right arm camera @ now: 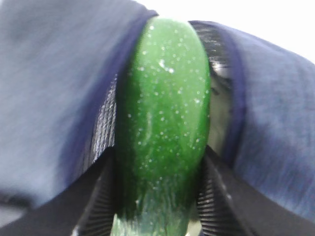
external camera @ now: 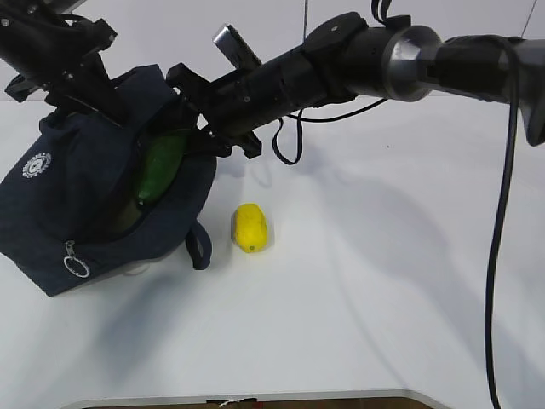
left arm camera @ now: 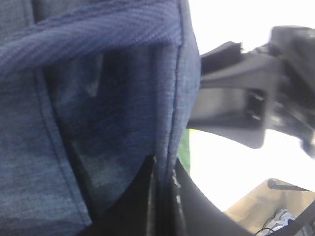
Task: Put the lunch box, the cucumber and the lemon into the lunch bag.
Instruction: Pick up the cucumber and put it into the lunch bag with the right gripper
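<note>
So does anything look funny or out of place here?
Nothing is spilled or broken. The cucumber pokes slantwise out of the bag's opening, gripped by the right pincer, so it is only partly in. The left pincer pinches the bag's fabric. The lemon sits alone on the table.

The big dark blue cloth bag (external camera: 81, 204) has a small round white logo (external camera: 36, 164) on its side. The marks in it are too tiny to read.
</note>
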`<state>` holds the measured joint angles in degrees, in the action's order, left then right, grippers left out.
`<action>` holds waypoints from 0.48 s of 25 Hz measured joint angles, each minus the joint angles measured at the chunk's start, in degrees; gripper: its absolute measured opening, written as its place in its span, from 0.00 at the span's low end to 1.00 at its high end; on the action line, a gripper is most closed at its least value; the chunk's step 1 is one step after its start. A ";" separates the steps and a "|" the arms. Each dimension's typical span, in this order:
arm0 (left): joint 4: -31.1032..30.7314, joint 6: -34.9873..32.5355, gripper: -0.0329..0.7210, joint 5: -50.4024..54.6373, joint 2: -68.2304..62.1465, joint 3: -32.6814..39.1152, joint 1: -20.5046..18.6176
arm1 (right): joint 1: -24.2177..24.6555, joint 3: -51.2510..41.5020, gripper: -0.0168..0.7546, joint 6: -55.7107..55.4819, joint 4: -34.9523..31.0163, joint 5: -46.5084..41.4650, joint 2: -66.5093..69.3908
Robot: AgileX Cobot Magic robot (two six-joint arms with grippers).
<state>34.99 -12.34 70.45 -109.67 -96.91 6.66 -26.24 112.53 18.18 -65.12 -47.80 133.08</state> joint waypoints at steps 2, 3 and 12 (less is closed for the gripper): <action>0.61 0.00 0.02 -0.04 0.00 0.00 0.00 | 0.00 0.00 0.48 0.37 -0.12 0.74 0.00; 0.64 0.00 0.02 -0.14 0.00 0.00 -0.04 | 0.00 0.00 0.48 0.47 -0.31 0.84 0.00; 0.84 0.00 0.02 -0.14 0.00 0.00 -0.04 | -0.34 0.00 0.52 0.88 -5.32 1.91 2.57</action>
<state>35.83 -12.34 70.31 -109.67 -96.91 6.62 -26.58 112.53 19.07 -70.44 -45.89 135.65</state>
